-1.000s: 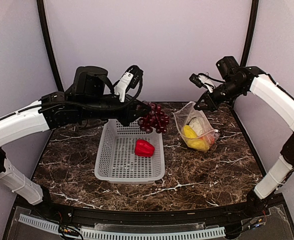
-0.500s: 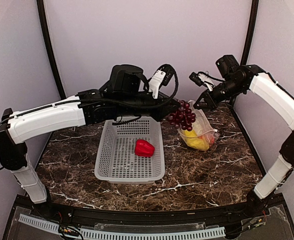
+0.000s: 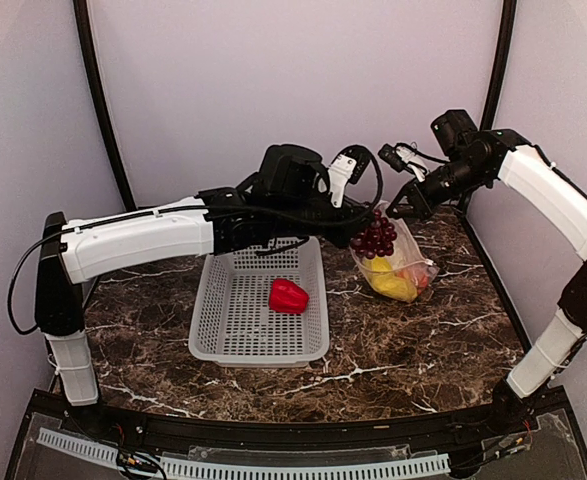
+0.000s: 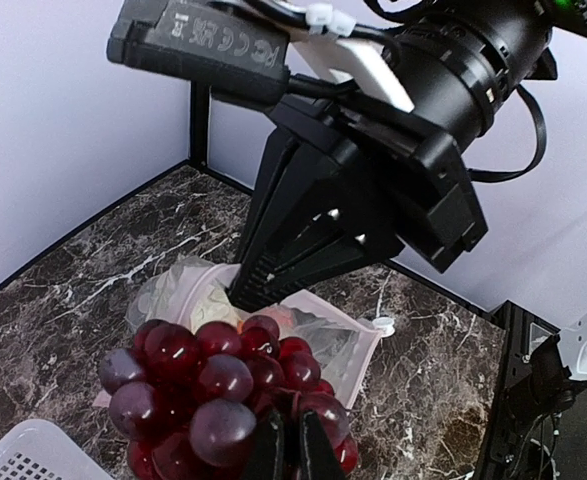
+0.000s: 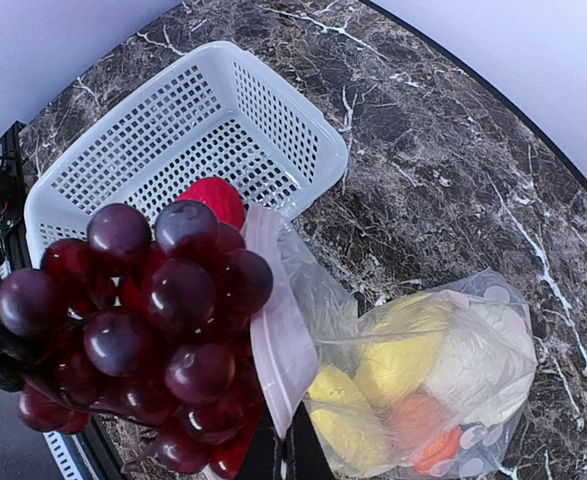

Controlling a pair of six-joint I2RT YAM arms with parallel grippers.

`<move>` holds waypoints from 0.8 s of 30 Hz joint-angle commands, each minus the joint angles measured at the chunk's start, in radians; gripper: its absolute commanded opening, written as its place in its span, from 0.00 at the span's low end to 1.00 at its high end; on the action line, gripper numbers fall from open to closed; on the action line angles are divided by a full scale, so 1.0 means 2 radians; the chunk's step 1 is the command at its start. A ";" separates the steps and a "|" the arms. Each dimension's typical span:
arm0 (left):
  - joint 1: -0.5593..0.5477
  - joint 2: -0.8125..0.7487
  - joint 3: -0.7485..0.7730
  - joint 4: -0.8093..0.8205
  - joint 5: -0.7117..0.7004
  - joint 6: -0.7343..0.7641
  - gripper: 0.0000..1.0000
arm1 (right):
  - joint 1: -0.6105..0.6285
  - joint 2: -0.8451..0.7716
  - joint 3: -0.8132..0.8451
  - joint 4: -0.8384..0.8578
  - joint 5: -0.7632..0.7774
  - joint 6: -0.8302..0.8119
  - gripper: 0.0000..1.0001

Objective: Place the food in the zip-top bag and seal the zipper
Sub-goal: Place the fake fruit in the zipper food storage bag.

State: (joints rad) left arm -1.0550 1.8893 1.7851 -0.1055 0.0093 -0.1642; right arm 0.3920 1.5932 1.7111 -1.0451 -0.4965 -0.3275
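My left gripper (image 3: 356, 232) is shut on the dark red grape bunch (image 3: 374, 238) and holds it in the air at the mouth of the clear zip-top bag (image 3: 405, 262); the bunch also shows in the left wrist view (image 4: 213, 390) and the right wrist view (image 5: 143, 320). My right gripper (image 3: 401, 206) is shut on the bag's upper edge and holds its whitish-pink zipper strip (image 5: 278, 350) up. Inside the bag lie two yellow pieces (image 5: 393, 380), the orange tomato (image 5: 428, 430) and the white cauliflower (image 5: 483, 350). The red pepper (image 3: 288, 296) lies in the basket.
A white perforated basket (image 3: 223, 330) stands left of the bag on the dark marble table (image 3: 423, 340). The left arm (image 3: 173, 235) stretches across above the basket's far end. Black frame posts stand at the back corners.
My left arm has carried the grape bunch rightward from above the basket's far end to the bag's mouth. My right gripper and the bag have stayed in place.
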 commanded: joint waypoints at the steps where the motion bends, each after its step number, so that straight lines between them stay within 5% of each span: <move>1: -0.001 0.010 0.020 0.024 -0.031 -0.002 0.01 | 0.001 -0.013 0.018 0.005 -0.010 0.009 0.00; 16: -0.001 0.072 0.044 0.098 -0.030 -0.054 0.01 | 0.001 -0.023 0.014 0.008 -0.029 0.015 0.00; 24: -0.020 0.024 -0.002 0.139 -0.061 -0.041 0.01 | -0.009 -0.016 0.014 0.014 -0.009 0.022 0.00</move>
State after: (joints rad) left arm -1.0687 2.0403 1.8301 0.0677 -0.0761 -0.2619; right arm 0.3813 1.5829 1.7168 -1.0470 -0.5117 -0.2996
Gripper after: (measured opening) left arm 0.036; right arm 0.005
